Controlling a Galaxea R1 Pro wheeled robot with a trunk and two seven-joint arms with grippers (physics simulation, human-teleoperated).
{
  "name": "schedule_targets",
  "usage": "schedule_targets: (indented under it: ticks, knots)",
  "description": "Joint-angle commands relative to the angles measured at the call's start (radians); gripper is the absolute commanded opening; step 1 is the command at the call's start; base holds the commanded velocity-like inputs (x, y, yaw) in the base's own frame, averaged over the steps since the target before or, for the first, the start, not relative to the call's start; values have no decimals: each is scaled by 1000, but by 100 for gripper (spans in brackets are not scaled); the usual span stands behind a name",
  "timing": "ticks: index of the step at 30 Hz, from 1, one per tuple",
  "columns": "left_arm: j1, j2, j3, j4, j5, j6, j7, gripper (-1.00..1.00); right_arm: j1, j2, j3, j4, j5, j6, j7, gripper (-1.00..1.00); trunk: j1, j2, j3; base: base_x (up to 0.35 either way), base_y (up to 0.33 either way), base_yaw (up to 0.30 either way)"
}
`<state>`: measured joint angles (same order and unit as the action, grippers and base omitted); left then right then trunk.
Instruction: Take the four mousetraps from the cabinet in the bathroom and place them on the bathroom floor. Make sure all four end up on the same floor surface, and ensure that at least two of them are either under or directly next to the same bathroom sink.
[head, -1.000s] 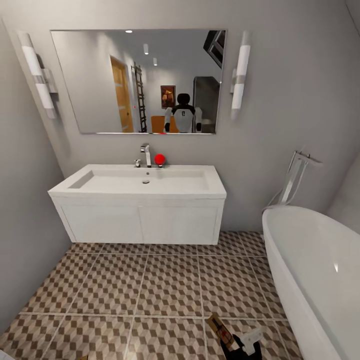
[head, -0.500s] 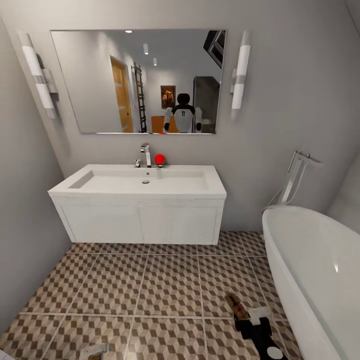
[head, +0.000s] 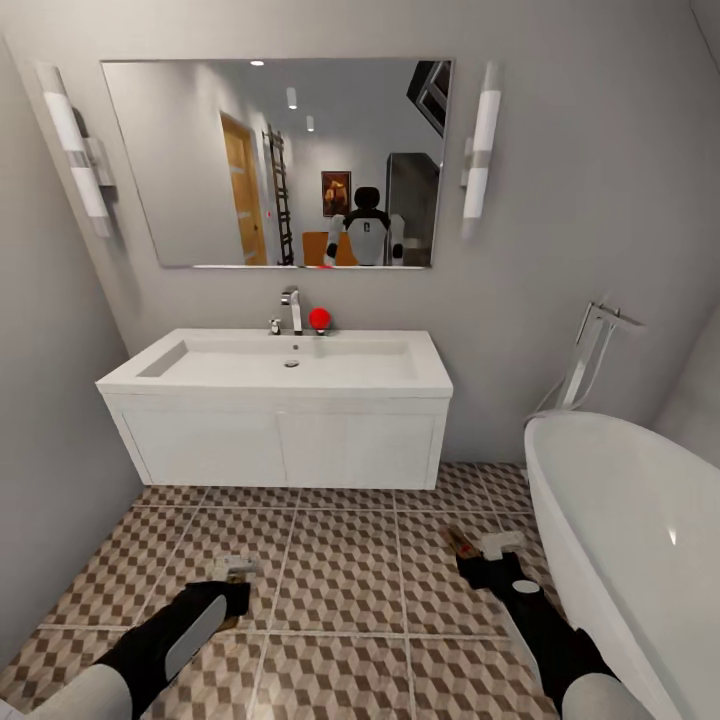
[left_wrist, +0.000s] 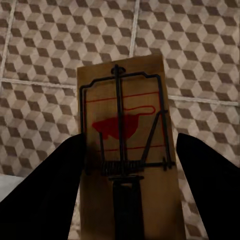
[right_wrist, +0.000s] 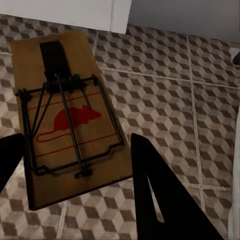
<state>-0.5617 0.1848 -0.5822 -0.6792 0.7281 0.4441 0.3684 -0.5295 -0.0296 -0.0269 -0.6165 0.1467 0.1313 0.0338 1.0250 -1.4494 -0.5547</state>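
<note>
Both my arms have pushed forward over the bathroom floor (head: 340, 570); left gripper (head: 232, 572) at 7 o'clock and right gripper (head: 490, 552) at 5 o'clock each clamp a mousetrap (left_wrist: 125, 145) (right_wrist: 70, 115).

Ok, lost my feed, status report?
Left gripper shut on mousetrap. Right gripper shut on second mousetrap. Both over bathroom floor before sink. Path unobstructed.

left wrist view: mousetrap (left_wrist: 125, 150) near end cut off; bathtub (head: 640, 540) cropped in head view.
</note>
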Motion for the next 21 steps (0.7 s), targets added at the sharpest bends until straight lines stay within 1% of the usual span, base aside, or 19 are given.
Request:
schedule_targets:
  ticks: [1, 3, 6, 8, 9, 10, 12, 13, 16, 18, 21]
  knots:
    - [-8, 2, -7, 4, 12, 2, 10, -100, -6, 1, -3, -2, 6, 15, 17, -100, 0, -1, -1, 0, 0, 0]
    - [-20, 2, -7, 28, 11, 1, 10, -100, -17, 3, -4, -2, 6, 32, 36, -100, 0, -1, -1, 0, 0, 0]
    - [-28, -2, -10, 82, 7, -27, 10, -100, -24, 19, -4, 5, 7, 40, 50, -100, 0, -1, -1, 0, 0, 0]
    - [-30, -7, -14, 110, 6, -84, 8, -100, -26, 30, -3, 8, 8, 40, 52, -100, 0, -1, -1, 0, 0, 0]
    - [-31, -9, -17, 122, 5, -130, 5, -100, -27, 35, -3, 6, 9, 40, 54, -100, 0, -1, -1, 0, 0, 0]
    - [-31, -10, -17, 125, 4, -153, 2, -100, -27, 37, -3, 6, 9, 40, 55, -100, 0, -1, -1, 0, 0, 0]
    - [-32, -13, -20, 130, 2, -218, -17, -100, -28, 41, 0, 2, 9, 38, 58, -100, 0, -1, -1, 0, 0, 0]
    - [-32, -18, -22, 129, 1, -235, -26, -100, -28, 42, 1, 0, 10, 34, 59, -100, 0, -1, -1, 0, 0, 0]
    - [-32, -31, -26, 114, -1, -251, -35, -100, -29, 43, 2, -5, 11, 17, 58, -100, 0, -1, -1, 0, 0, 0]
    - [-32, -34, -28, 96, -2, -254, -36, -100, -29, 42, 1, -20, 12, 10, 57, -100, 0, -1, -1, 0, 0, 0]
    - [-32, -32, -29, 76, -2, -256, -36, -100, -28, 40, 2, -83, 13, 8, 55, -100, 0, -1, -1, 0, 0, 0]
